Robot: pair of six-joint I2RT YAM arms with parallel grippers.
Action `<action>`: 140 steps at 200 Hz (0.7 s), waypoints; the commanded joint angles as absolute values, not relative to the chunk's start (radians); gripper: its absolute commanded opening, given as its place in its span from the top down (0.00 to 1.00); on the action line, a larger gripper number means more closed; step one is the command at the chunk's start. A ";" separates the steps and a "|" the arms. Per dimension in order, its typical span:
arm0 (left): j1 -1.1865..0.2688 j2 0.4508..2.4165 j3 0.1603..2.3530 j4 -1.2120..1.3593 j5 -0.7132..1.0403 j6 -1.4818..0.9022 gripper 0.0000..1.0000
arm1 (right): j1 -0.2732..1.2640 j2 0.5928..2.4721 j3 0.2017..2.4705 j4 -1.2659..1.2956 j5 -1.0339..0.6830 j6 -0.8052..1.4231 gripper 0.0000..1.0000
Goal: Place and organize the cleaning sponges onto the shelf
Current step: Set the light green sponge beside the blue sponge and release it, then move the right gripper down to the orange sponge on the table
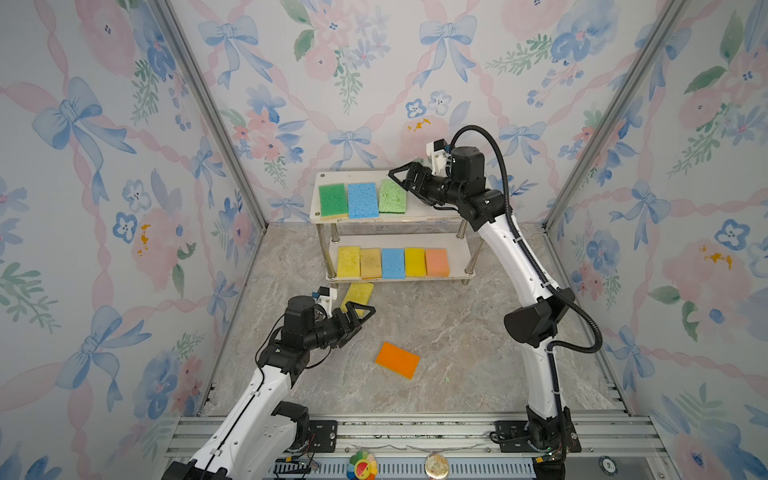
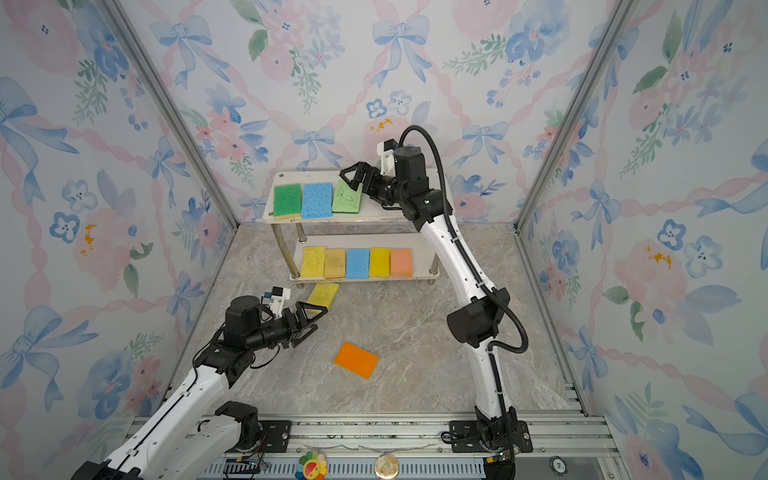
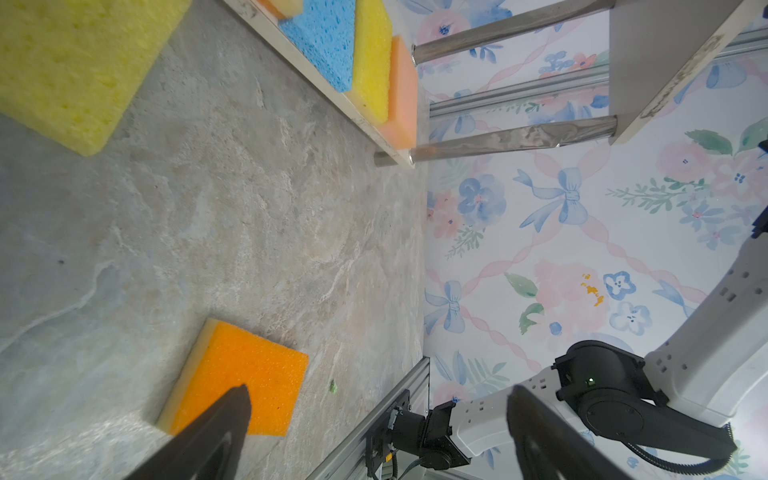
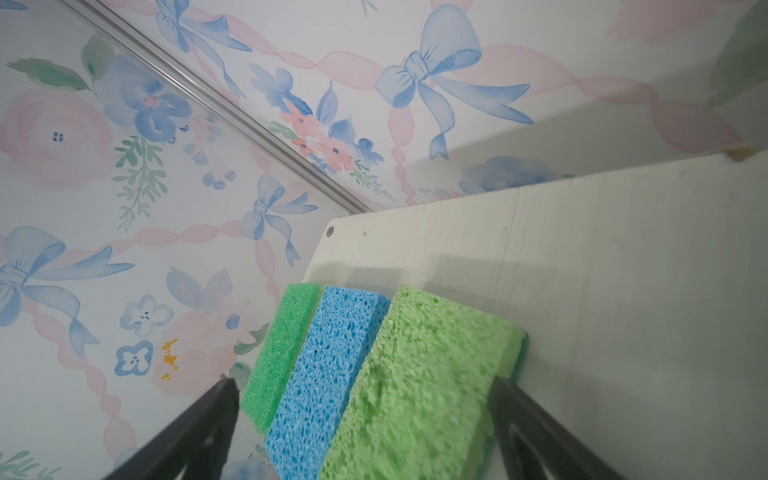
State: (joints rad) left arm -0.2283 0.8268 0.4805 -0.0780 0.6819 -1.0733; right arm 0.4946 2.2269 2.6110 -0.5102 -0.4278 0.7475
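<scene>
Both pairs of jaws stand spread wide and empty: the right gripper [image 1: 400, 176] hangs over the top board of the shelf [image 1: 357, 175], and the left gripper [image 1: 360, 314] is low over the table [image 1: 457, 332]. Under the right jaws the top board carries three sponges side by side. The lime sponge [image 4: 424, 374] lies directly below and between the fingers (one fingertip sits right at its outer edge; I cannot tell if it touches). The blue sponge [image 4: 328, 365] is next to it toward the other finger, and the green sponge [image 4: 282, 349] is last, beside that finger's tip. Well ahead of the left jaws, the lower row [image 1: 393, 263] fills the bottom board except its right end: yellow, stained tan, blue, yellow, peach. A loose yellow sponge [image 1: 360, 293] lies on the table just past the left fingertips, partly behind the far finger in both top views. The orange sponge [image 1: 397, 360] lies flat off the near finger's side, apart from it. Beyond that sits a tiny green crumb [image 3: 333, 386].
</scene>
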 commanded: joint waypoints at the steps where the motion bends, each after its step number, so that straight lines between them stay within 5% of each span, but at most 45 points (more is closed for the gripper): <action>1: -0.222 0.811 0.465 -0.099 0.700 -1.043 0.02 | 0.509 2.286 2.611 -0.575 -0.447 0.787 0.03; 140: -0.219 0.788 0.447 -0.103 0.698 -1.043 0.02 | 0.506 2.285 2.612 -0.518 -0.487 0.812 0.03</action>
